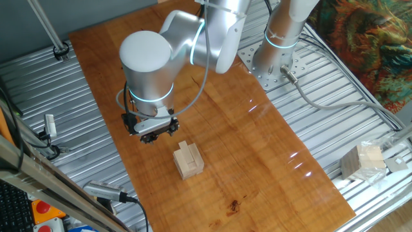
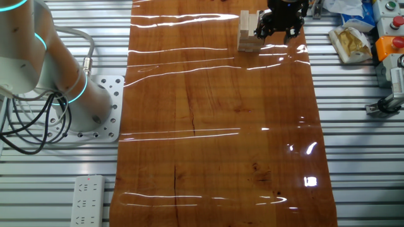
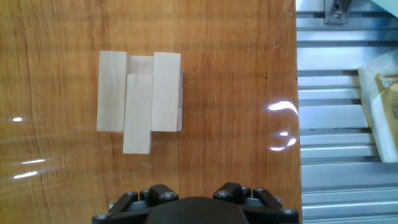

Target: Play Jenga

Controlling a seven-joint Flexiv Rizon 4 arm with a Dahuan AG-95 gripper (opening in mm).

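The Jenga stack point(image 1: 188, 160) is a small squat pile of pale wooden blocks on the brown wooden table. In the hand view, the stack point(image 3: 140, 93) has its middle top block point(image 3: 138, 118) slid out toward me, past its two neighbours. My gripper point(image 1: 154, 132) hangs well above the table, beside the stack and apart from it. Its fingers look spread and hold nothing. In the other fixed view, the gripper point(image 2: 282, 25) is just right of the stack point(image 2: 248, 31). Only the two finger bases point(image 3: 155, 191) show at the bottom of the hand view.
A pale block cube wrapped in clear plastic point(image 1: 364, 161) lies off the table on the ribbed metal bench and also shows in the other fixed view point(image 2: 353, 41). The table edge point(image 3: 296, 124) runs close on the gripper's side. The arm's base point(image 1: 277, 61) stands at the far end.
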